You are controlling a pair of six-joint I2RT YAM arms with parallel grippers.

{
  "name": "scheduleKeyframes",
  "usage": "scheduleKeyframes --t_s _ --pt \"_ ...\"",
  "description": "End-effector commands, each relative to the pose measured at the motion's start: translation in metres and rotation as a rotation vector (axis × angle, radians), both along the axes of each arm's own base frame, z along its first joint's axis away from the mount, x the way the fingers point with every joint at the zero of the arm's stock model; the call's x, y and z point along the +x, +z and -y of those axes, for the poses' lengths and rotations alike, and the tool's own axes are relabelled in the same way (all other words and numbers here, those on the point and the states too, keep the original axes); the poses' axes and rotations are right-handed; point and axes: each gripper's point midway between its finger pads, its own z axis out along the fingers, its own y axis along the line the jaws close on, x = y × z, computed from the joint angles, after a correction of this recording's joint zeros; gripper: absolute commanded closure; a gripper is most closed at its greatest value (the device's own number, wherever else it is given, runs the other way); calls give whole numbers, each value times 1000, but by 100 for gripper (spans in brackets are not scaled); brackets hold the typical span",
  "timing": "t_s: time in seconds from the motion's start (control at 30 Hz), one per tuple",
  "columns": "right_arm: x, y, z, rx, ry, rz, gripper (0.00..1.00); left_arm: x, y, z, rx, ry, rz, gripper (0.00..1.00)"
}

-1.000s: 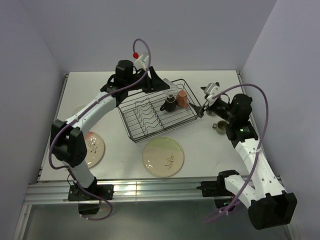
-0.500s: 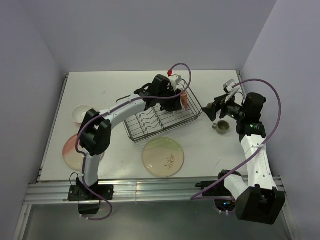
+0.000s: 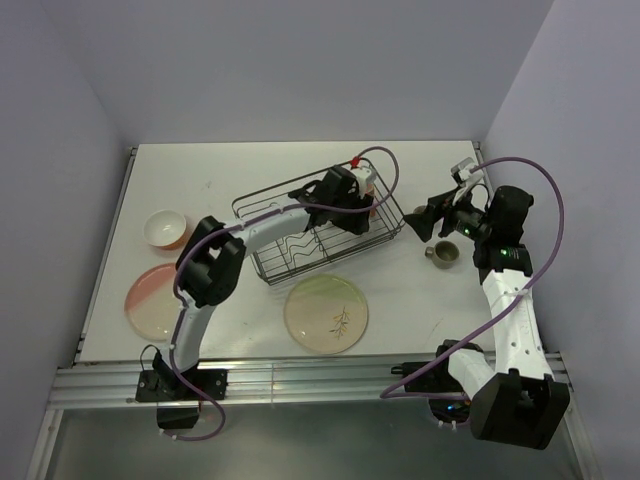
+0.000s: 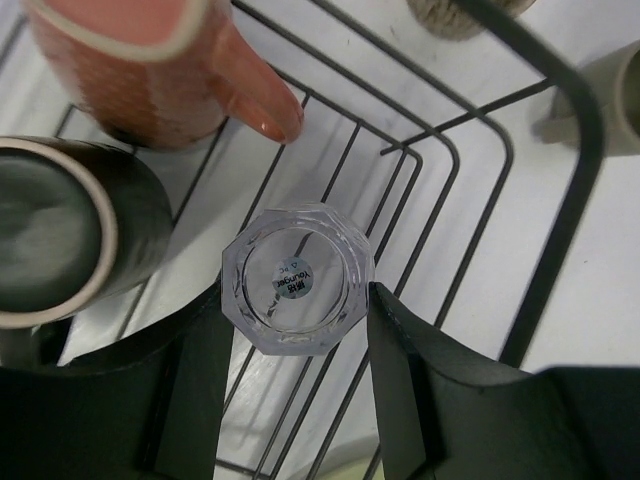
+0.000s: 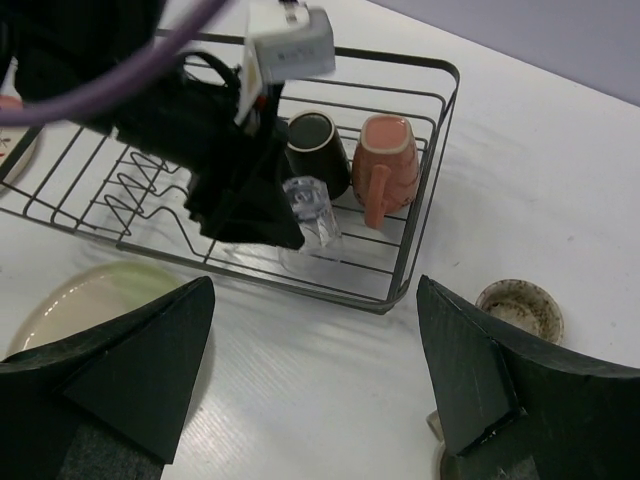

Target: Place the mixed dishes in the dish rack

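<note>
My left gripper is shut on the clear glass, held low over the right end of the black wire dish rack. Beside the glass in the rack are a black mug and a pink mug. My right gripper hangs open just right of the rack with nothing between its fingers. An olive mug stands on the table beneath it. A green-tinted plate, a pink-tinted plate and an orange bowl lie outside the rack.
A small mug with a speckled inside sits on the table past the rack's right corner. The rack's wavy dividers hold nothing. Walls close in the table on the left, back and right.
My left arm has come down low over the rack's right end. The right gripper has drawn back to the right, away from the rack.
</note>
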Motion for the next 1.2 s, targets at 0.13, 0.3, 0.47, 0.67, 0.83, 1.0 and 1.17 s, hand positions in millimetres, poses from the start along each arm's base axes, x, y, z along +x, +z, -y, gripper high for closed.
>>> scheduleKeyframes --t_s 0.13,0.3,0.47,0.67,0.83,1.0,1.17 --pt "-2 9 -1 51 -18 24 11 16 14 27 -39 -2 78 100" --pt "-4 10 -1 67 -25 25 11 21 9 34 -35 -2 86 99" --pt "-5 9 -2 73 -27 21 11 28 2 38 -26 3 89 99" --pt "-7 10 -2 75 -29 24 11 36 -1 46 -21 2 100 98" --pt "-10 6 -2 76 -30 18 11 33 -5 50 -15 -14 100 95" --pt "-10 4 -2 75 -33 12 11 23 -13 50 7 -41 84 84" --pt "-9 3 -1 80 -34 7 11 19 -16 47 23 -41 78 64"
